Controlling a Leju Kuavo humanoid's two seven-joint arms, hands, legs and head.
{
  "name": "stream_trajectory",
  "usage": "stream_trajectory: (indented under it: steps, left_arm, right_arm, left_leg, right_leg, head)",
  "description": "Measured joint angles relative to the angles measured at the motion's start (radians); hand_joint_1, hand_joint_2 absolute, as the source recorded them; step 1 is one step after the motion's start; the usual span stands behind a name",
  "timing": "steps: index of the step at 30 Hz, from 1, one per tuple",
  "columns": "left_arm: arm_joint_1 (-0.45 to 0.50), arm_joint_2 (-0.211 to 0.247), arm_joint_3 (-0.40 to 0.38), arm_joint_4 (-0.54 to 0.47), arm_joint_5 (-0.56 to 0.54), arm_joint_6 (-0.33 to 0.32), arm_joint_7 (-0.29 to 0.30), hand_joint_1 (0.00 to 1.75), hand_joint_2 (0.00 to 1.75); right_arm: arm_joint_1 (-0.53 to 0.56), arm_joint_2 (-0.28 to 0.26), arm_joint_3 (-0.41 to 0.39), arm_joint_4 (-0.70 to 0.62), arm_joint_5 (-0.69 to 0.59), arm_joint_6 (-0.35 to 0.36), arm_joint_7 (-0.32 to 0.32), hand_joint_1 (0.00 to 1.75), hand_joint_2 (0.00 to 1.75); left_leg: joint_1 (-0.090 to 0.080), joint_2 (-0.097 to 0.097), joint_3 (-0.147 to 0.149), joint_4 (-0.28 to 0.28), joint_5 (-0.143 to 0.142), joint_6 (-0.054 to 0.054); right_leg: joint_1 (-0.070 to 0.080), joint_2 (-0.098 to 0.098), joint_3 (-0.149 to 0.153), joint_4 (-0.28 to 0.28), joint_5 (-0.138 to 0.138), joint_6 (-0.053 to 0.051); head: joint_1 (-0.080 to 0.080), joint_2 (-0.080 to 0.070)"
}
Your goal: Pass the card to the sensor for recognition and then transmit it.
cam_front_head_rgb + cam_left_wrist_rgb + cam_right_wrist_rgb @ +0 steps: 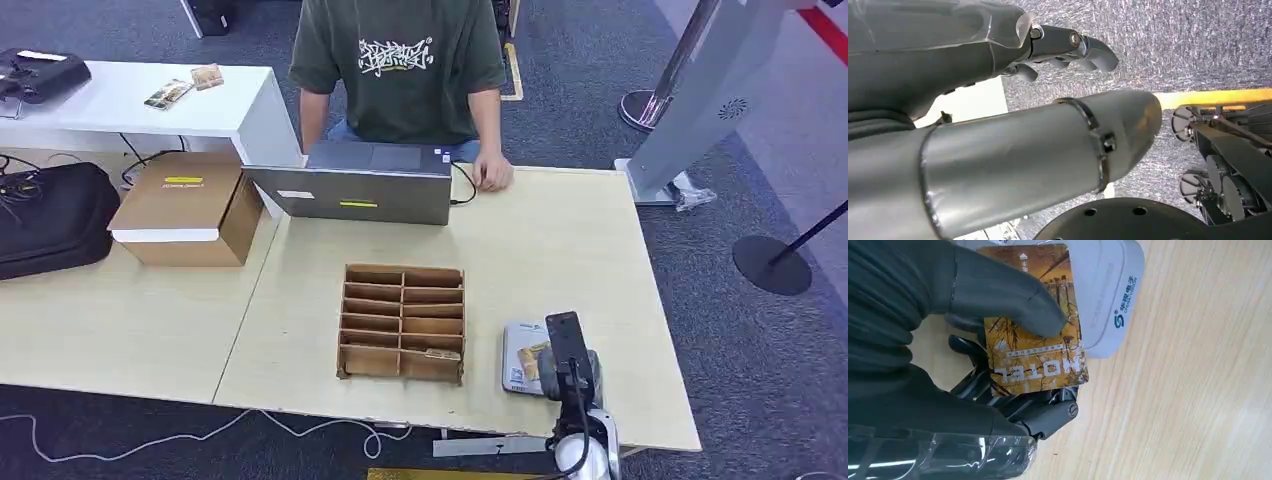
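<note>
Your right hand (998, 355) has the card (1035, 320) pinched, thumb on the printed face and the dark fingers (1048, 412) underneath, and it's holding it right over the sensor (1113, 295), the pale grey reader lying on the surface (1198, 390). I can't tell if the card is actually touching the reader or just above it.

The card looks thin, stiff and light, with a glossy face, so I'd guess it slips easily. The grip sits across the middle, which leaves one end free, handy for whoever takes it.

The right wrist view gives you the grip and the print on the card. From the head view you only get the back of the right hand (560, 370) over the sensor (520, 355), but it shows the layout: a cardboard organizer (403, 322) just beside it, a laptop (360, 185) further back, and a person (400, 70) seated behind that.

Your left hand (1068, 47) hangs over carpet, fingers extended, holding nothing.
</note>
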Motion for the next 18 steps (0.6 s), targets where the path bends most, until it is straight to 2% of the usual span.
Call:
stream_trajectory:
  steps: [18]
  left_arm:
    - [-0.005,0.008,0.0,0.0,-0.009,0.002,0.012,0.0,0.0]
  right_arm:
    - [-0.043,-0.001,-0.008,0.053,0.017,0.018,0.006,1.75,1.75]
  left_leg:
    - [0.0,0.002,0.004,0.0,0.0,0.0]
  right_leg:
    - [0.0,0.001,0.003,0.0,0.0,0.0]
  head:
    - [0.0,0.0]
